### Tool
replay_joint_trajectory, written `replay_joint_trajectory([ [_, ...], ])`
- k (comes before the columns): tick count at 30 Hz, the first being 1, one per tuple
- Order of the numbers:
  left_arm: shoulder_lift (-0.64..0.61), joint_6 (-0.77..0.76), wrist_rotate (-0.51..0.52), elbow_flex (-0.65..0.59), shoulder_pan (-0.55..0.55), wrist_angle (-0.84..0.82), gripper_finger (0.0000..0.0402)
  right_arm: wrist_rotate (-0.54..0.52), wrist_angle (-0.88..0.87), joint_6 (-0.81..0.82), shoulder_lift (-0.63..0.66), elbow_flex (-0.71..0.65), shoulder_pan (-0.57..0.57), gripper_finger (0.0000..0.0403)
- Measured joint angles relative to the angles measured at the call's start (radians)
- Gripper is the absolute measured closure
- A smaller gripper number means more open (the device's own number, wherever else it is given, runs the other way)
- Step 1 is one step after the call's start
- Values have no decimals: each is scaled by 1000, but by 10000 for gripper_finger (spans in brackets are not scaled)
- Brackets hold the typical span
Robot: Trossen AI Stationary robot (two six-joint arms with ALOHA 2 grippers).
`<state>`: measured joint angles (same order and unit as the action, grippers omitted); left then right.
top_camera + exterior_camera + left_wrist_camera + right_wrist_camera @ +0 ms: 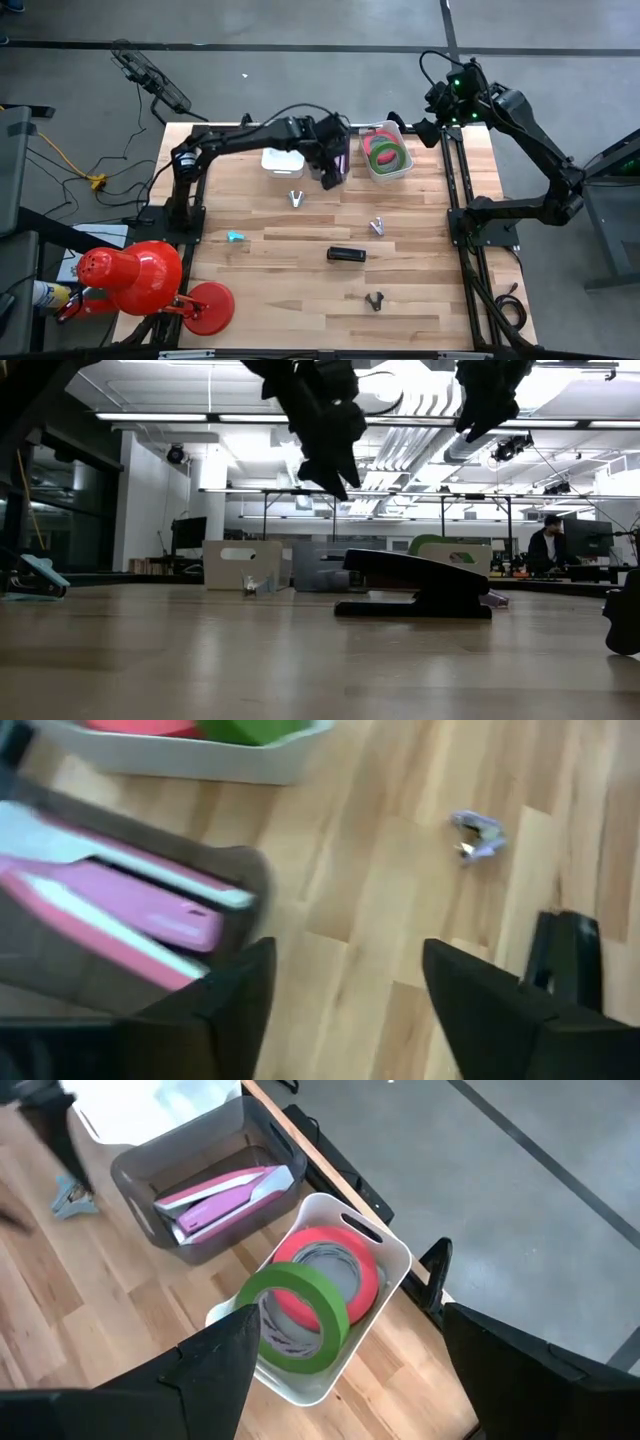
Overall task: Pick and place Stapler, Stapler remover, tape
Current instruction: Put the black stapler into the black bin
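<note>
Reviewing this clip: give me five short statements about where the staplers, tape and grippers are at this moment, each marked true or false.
1. The tape rolls sit in the white bin. True.
2. A pink stapler lies in the grey bin. True.
3. The black stapler is in the grey bin. False: it lies on the table, out in the open.
4. The left gripper holds a tape roll. False: its fingers stand apart with nothing between them, beside the grey bin.
5. The right gripper is shut. False: it is open, hanging above the white bin.
</note>
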<state>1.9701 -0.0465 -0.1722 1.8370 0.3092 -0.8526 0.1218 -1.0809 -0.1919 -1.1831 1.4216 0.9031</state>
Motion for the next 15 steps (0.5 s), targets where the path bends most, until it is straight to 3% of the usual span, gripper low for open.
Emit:
replay_joint_trajectory([
  [7, 7, 52, 39, -1, -123, -24, 72, 5, 0, 0, 0, 0, 0, 98],
  [15, 34, 147, 161, -4, -272, -55, 66, 13, 0, 0, 0, 0, 0, 98],
])
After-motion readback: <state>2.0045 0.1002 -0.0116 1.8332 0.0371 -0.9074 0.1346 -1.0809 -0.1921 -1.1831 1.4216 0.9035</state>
